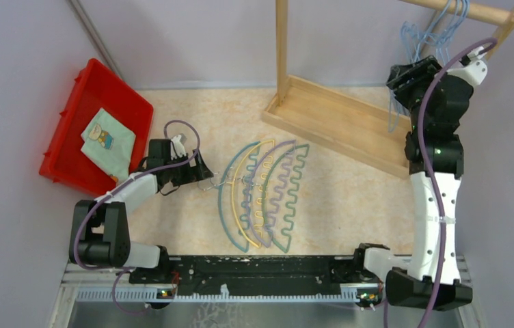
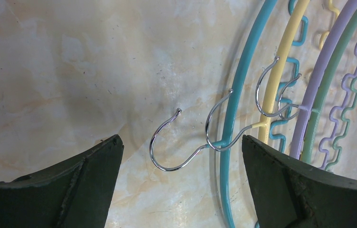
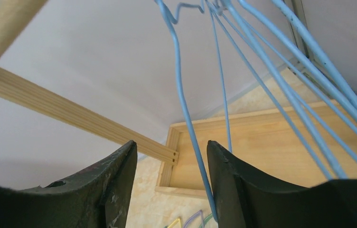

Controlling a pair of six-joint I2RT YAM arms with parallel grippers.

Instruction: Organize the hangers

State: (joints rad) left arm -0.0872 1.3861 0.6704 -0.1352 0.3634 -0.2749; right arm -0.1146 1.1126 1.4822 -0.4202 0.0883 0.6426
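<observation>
1. Top external view: four arched plastic hangers (image 1: 266, 203) lie flat on the table (image 1: 363, 205). They are nested side by side in the order blue, yellow, purple, green. Their hooks point toward the left gripper (image 1: 203, 172).
2. Left wrist view: the left gripper (image 2: 181, 138) sits low over the table with its jaws wide apart, holding nothing.
3. The metal hook (image 2: 167, 168) of the blue hanger (image 2: 224, 180) lies on the table within the gap between the fingers. No contact with either finger is seen.
4. The yellow hanger (image 2: 275, 90) lies just beside the blue one, and its hook crosses the blue arc. The purple hanger (image 2: 298, 133) and green hanger (image 2: 310, 137) follow, farther from the gap.
5. Top external view: the right gripper (image 1: 404, 76) is raised at the wooden rack (image 1: 329, 123). It is among the light-blue wire hangers (image 1: 439, 31) that hang from the rack's top rod (image 1: 473, 10).
6. Right wrist view: the right gripper (image 3: 172, 145) has its jaws apart. One wire strand (image 3: 186, 118) runs down through the gap, close along the inner edge of one finger. Whether it touches cannot be told.
7. A red bin (image 1: 70, 137) stands at the table's far left corner, with a folded cloth (image 1: 109, 142) inside.
</observation>
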